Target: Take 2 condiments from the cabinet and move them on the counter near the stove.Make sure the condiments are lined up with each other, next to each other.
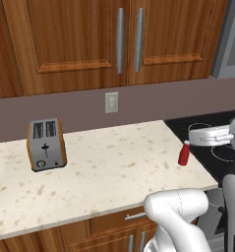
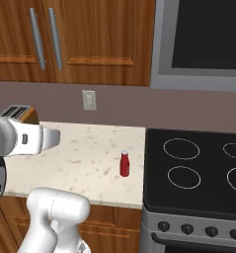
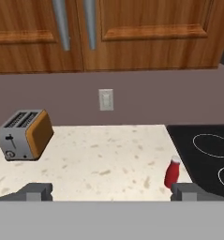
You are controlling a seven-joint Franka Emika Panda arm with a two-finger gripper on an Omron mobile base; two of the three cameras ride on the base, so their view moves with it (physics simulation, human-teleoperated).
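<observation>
Knobs (image 2: 187, 229) along the stove (image 2: 198, 168) front appear at the lower right of the right base view; the left base view shows the toaster (image 1: 46, 144) whole, at centre left. Red bottle (image 1: 184, 153) stands upright on the counter (image 1: 104, 172), just beside the cooktop edge. Gripper (image 3: 111, 191), at the bottom of the hand view, holds level with jaws spread wide, gripping nothing.

Speckled stone-look counter (image 1: 114, 167), matt; wood-grain cabinet (image 1: 74, 39) with brushed-metal handles; glossy black glass stove (image 2: 198, 173); metal-and-wood toaster (image 1: 46, 144).
</observation>
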